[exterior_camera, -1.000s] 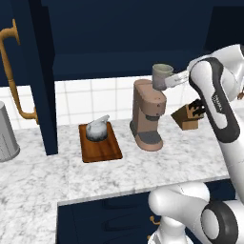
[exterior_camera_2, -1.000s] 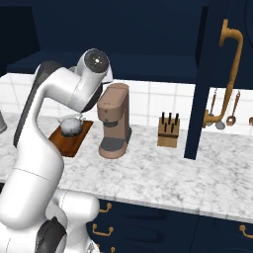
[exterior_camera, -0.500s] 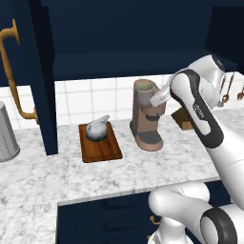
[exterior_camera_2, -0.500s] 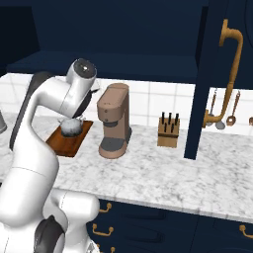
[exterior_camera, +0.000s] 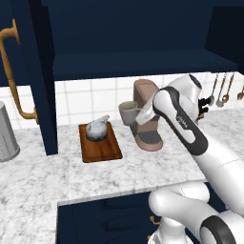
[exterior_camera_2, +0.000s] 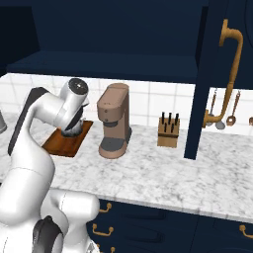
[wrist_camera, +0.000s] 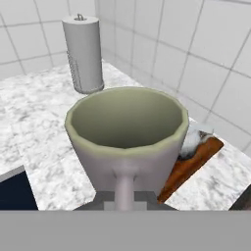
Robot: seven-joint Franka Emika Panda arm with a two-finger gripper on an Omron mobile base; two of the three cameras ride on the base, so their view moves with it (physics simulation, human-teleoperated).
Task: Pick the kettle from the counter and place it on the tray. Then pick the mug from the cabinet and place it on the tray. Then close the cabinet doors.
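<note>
My gripper (exterior_camera: 136, 116) is shut on the pale grey-green mug (exterior_camera: 127, 112), held upright in the air just left of the coffee machine and right of the tray. In the hand view the mug (wrist_camera: 127, 132) sits close, its handle toward me. The silvery kettle (exterior_camera: 97, 129) rests on the reddish-brown tray (exterior_camera: 101, 148) on the marbled counter (exterior_camera: 143, 167). Behind the mug the hand view shows part of the kettle (wrist_camera: 197, 139) and tray (wrist_camera: 188, 166). The cabinet (exterior_camera: 143, 64) stands open, with its doors (exterior_camera: 42, 81) (exterior_camera_2: 202, 74) swung outward.
A brown coffee machine (exterior_camera: 148, 121) (exterior_camera_2: 114, 121) stands right of the tray. A grey paper towel roll on a holder is at the far left. A knife block (exterior_camera_2: 168, 131) and hanging utensils (exterior_camera_2: 222, 111) sit to the right. Brass door handles (exterior_camera: 14, 78) (exterior_camera_2: 228, 74) project from the doors.
The arm has swung left and down with the mug, from beside the top of the coffee machine to its left side, nearer the tray. Kettle and tray have not moved.
</note>
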